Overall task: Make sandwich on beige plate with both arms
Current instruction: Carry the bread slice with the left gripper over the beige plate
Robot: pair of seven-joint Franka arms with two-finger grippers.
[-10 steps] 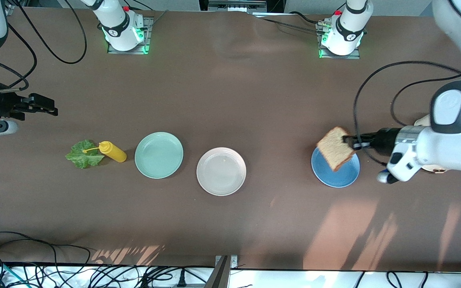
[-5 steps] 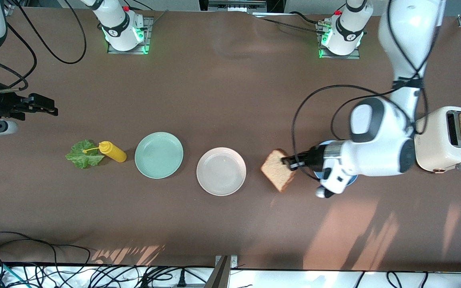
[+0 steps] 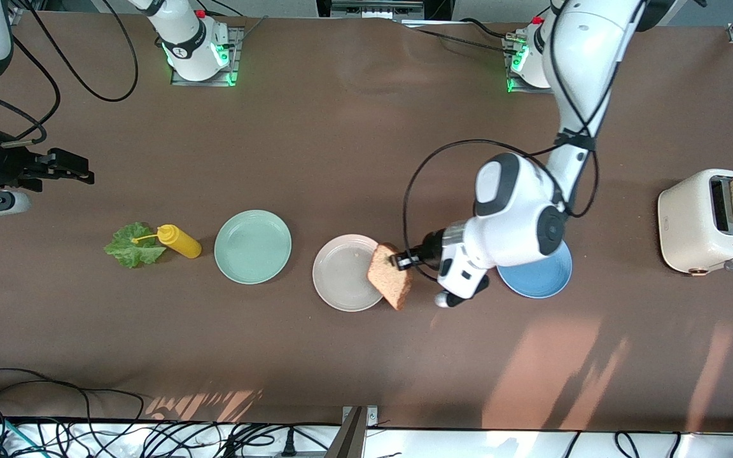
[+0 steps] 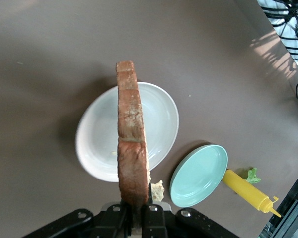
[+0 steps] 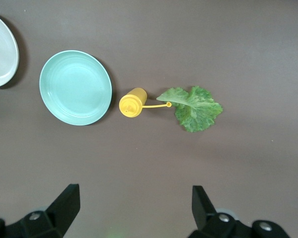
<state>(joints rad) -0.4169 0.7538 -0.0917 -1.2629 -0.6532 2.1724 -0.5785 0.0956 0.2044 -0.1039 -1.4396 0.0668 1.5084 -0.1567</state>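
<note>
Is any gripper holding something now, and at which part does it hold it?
The left gripper holds a bread slice on edge by its crust, over the beige plate. The right gripper is open and holds nothing.

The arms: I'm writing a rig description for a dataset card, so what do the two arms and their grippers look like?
Both arms are glossy white with rounded black joint caps. The left arm has a silver wrist section and a black cable looping beside it. The left gripper and right gripper are black with two fingers. Green lights glow at both bases, each topped by a small red part.

Brown bread slice (image 3: 390,276), beige plate (image 3: 341,273), mint plate (image 3: 252,247), yellow bottle (image 3: 179,241).
</note>
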